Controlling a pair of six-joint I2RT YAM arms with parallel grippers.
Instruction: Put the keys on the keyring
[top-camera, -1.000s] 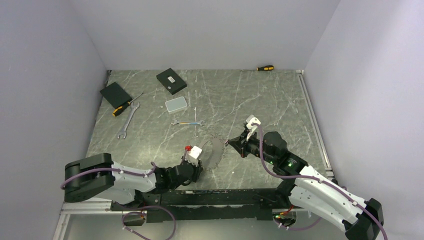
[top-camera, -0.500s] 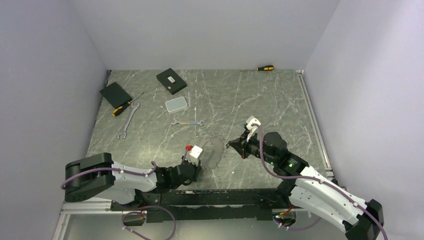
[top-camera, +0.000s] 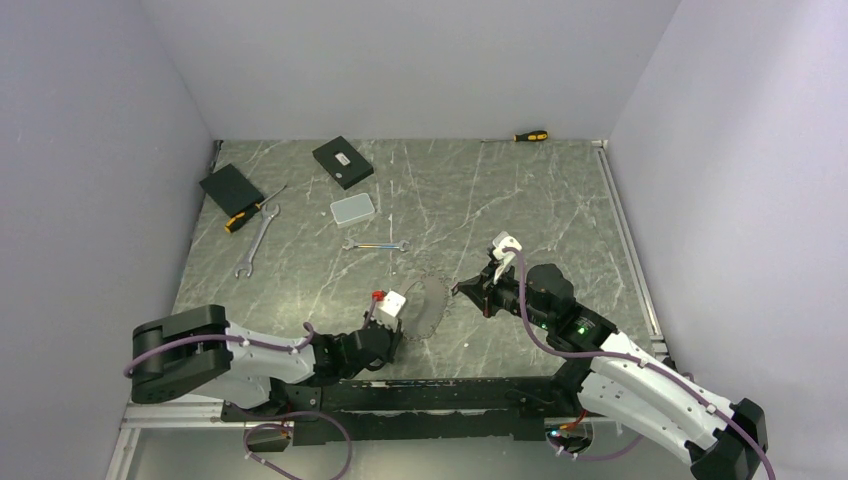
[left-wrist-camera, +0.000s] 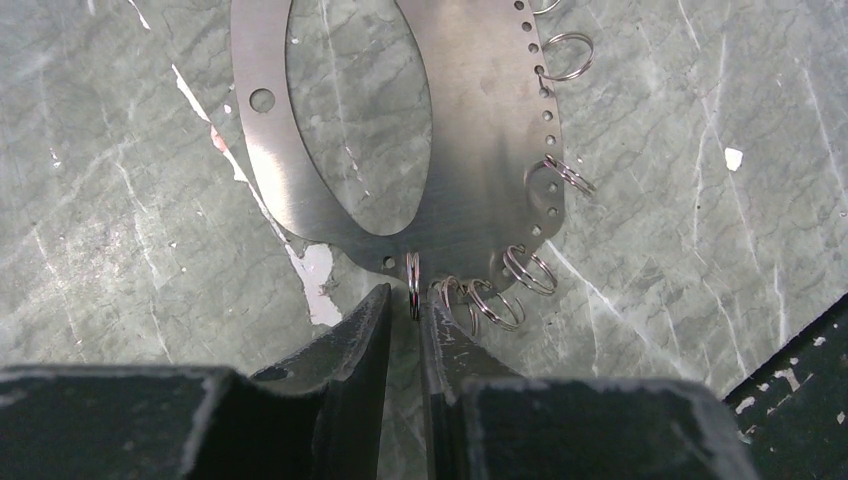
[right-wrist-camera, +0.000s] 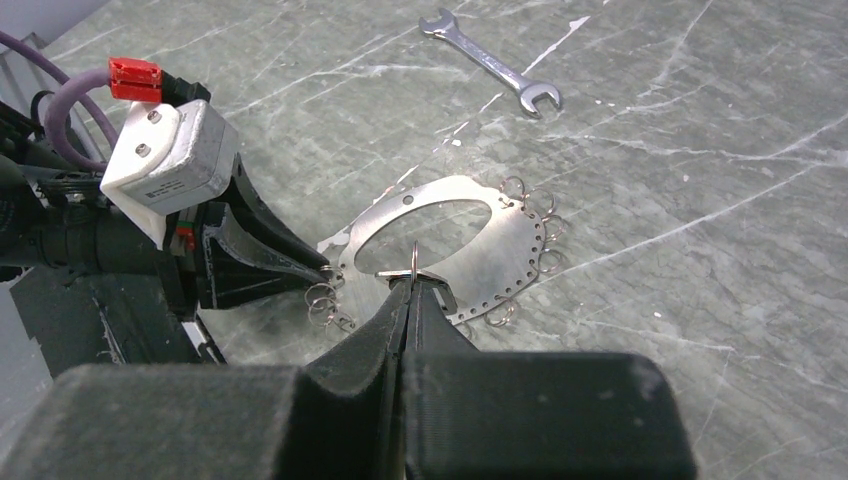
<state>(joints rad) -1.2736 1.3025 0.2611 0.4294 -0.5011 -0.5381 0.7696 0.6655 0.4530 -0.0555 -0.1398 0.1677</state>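
Observation:
The keyring (top-camera: 432, 300) is a flat silvery oval plate with a big oval opening and several small split rings in holes along its edge. It also shows in the left wrist view (left-wrist-camera: 480, 150) and the right wrist view (right-wrist-camera: 500, 250). My left gripper (left-wrist-camera: 407, 295) is at the plate's near edge, jaws a narrow gap apart, with one upright split ring (left-wrist-camera: 413, 285) between the tips, not clamped. My right gripper (right-wrist-camera: 412, 283) is shut on another upright split ring (right-wrist-camera: 414, 255) at the plate's opposite side. No keys show clearly.
A small wrench (top-camera: 376, 245) lies just beyond the plate. At back left are a larger wrench (top-camera: 255, 240), a yellow-and-black screwdriver (top-camera: 250, 213), two black boxes (top-camera: 342, 161) (top-camera: 231, 189) and a pale case (top-camera: 353, 208). Another screwdriver (top-camera: 530, 135) lies by the back wall.
The plate is in the same place between the grippers as a second ago. Both arms have barely shifted.

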